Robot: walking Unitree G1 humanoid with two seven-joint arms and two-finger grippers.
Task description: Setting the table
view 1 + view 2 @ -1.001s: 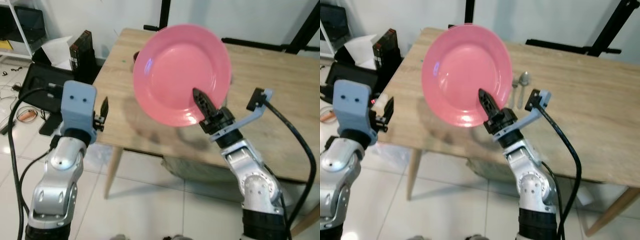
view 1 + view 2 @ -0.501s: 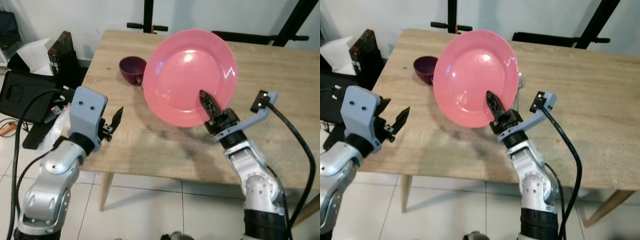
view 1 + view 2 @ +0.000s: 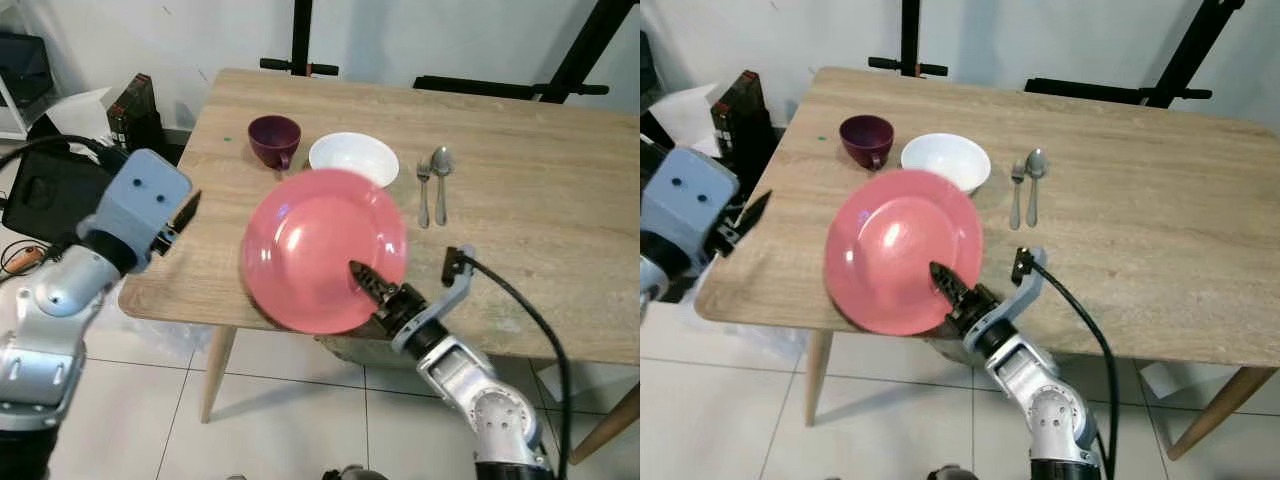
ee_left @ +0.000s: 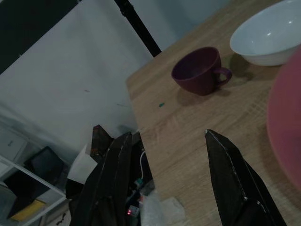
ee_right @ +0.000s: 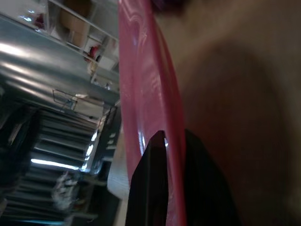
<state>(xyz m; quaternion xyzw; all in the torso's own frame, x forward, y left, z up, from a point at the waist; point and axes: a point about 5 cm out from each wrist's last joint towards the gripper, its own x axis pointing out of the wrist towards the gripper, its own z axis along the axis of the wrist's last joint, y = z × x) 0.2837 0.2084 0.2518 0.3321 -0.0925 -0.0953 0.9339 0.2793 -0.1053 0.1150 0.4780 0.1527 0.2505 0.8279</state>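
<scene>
My right gripper (image 3: 366, 284) is shut on the near rim of a pink plate (image 3: 318, 262), which hangs tilted above the front edge of the wooden table (image 3: 540, 180). In the right wrist view the plate (image 5: 141, 80) runs edge-on between the black fingers (image 5: 149, 188). Behind the plate sit a white bowl (image 3: 352, 158), a purple cup (image 3: 274, 138), and a fork (image 3: 423, 191) beside a spoon (image 3: 440, 180). My left gripper (image 4: 169, 188) is open off the table's left edge; its wrist view looks at the cup (image 4: 200, 71) and bowl (image 4: 270, 34).
Black stands (image 3: 300, 40) rise behind the table against the wall. A black bag (image 3: 45, 185), a book (image 3: 130, 105) and cables lie on the tiled floor to the left. The right half of the table is bare wood.
The plate has come down and nearer, from high over the table to low above its front edge. It has moved out of the way, bringing bowl, fork and spoon into clear sight. My left arm has risen leftward.
</scene>
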